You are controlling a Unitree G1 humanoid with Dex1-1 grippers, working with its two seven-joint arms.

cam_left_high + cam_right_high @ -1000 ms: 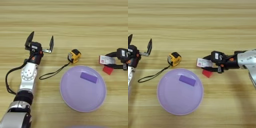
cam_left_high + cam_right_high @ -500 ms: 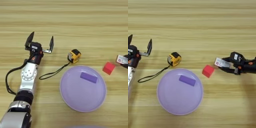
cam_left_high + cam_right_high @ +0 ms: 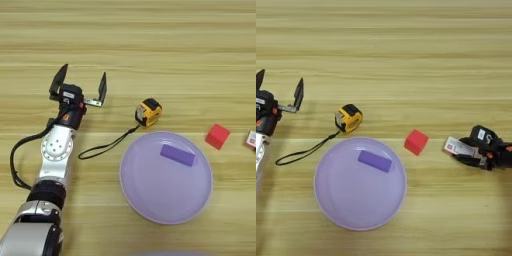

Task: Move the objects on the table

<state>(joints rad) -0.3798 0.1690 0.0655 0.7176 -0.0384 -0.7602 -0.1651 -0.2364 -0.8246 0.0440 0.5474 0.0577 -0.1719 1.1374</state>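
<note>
On the wooden table, my left gripper stands open at the left with nothing between its fingers. A yellow-and-black tape measure lies to its right, with a black cord trailing left. Further right sits a red cube. At the right edge, my right gripper is shut on a flat white box, a short way right of the cube.
A large purple plate lies at the front middle, just below the tape measure, with a small purple block on it. My left arm stretches along the left side of the table.
My right gripper has drawn back to the right with the white box, leaving the red cube standing alone. The left arm and the tape measure have not moved.
</note>
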